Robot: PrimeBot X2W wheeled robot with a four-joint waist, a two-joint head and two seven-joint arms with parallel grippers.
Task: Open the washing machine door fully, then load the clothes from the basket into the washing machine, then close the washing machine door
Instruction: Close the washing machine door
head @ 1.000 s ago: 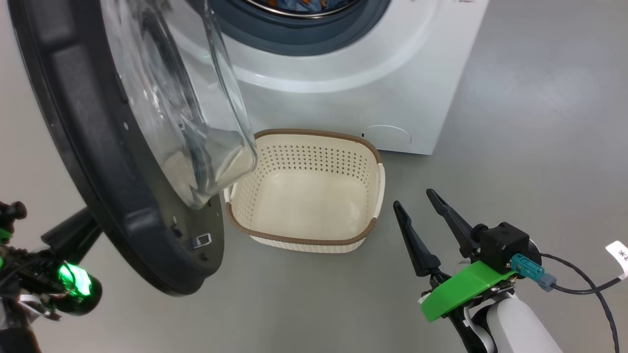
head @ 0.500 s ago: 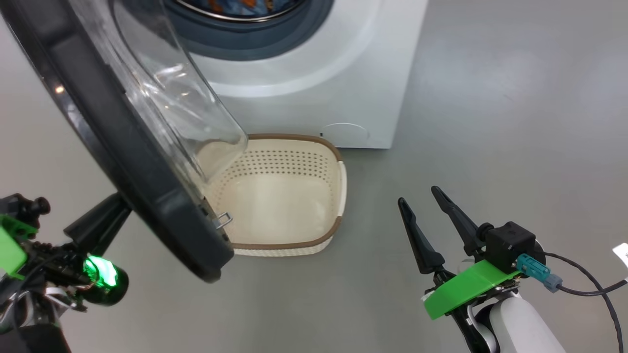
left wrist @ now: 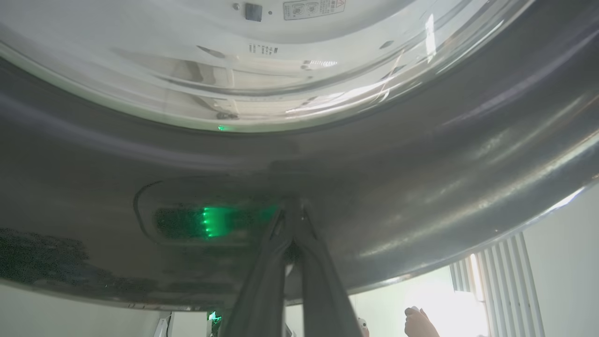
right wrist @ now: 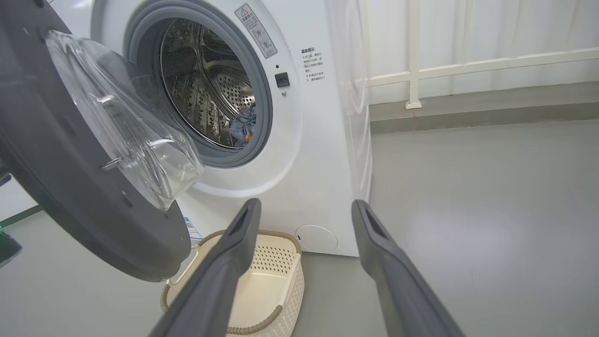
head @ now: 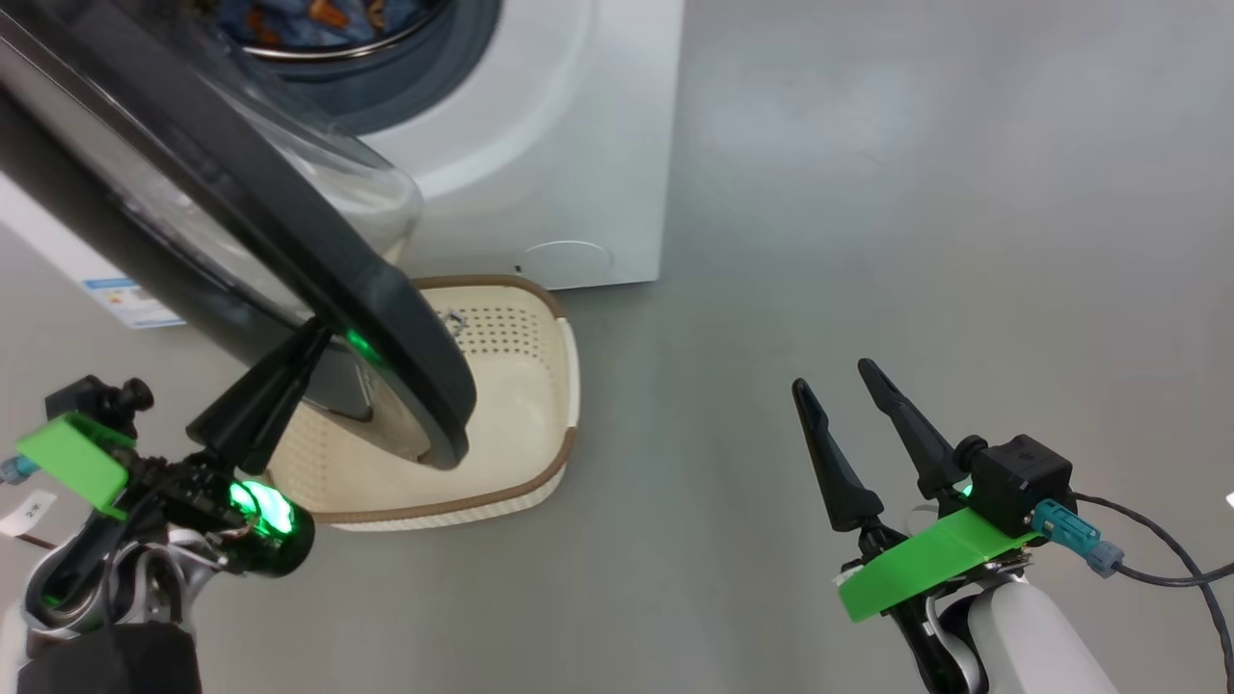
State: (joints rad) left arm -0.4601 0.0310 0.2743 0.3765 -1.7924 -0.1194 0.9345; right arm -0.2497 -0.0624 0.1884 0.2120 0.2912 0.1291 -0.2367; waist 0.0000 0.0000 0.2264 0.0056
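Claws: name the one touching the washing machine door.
The left claw, shut, tips against the washing machine door; the right claw stands open, well clear.

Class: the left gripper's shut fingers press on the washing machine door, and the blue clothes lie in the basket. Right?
No. The right wrist view shows the clothes in the drum, not the basket. The shut fingers of the left gripper do press on the washing machine door.

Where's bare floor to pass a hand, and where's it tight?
Free: the floor right of the basket and washing machine, around the open right hand. Crowded: the door hangs over the basket's left half, shut left hand against it.
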